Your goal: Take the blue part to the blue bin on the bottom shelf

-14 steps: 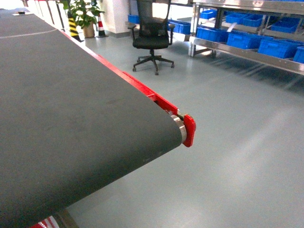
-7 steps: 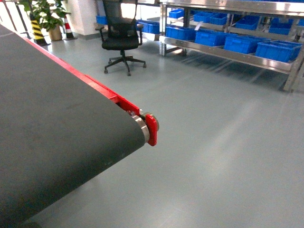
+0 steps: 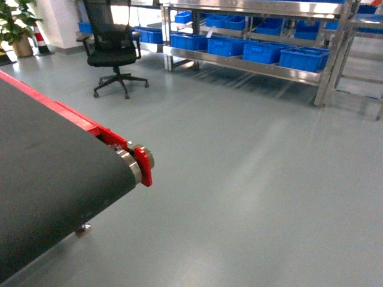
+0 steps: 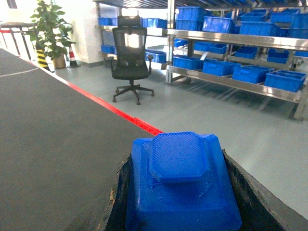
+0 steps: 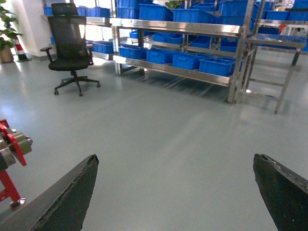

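The blue part, a stepped plastic block, fills the lower middle of the left wrist view, and my left gripper is shut on it, a dark finger on each side. It hangs over the edge of the dark conveyor belt. My right gripper stands open above bare floor with nothing between its fingers. Across the floor, the bottom shelf of the steel rack carries a row of blue bins, with the shelf and the bins showing in the right wrist view too. Neither gripper shows in the head view.
The belt's end with its red cap sits at the left. A black office chair stands on the grey floor left of the rack, a potted plant beyond it. A small steel table stands right of the rack.
The head view has swung right: the belt's end has slid to the left and the chair and rack have shifted left, so the rack now sits near the top centre.
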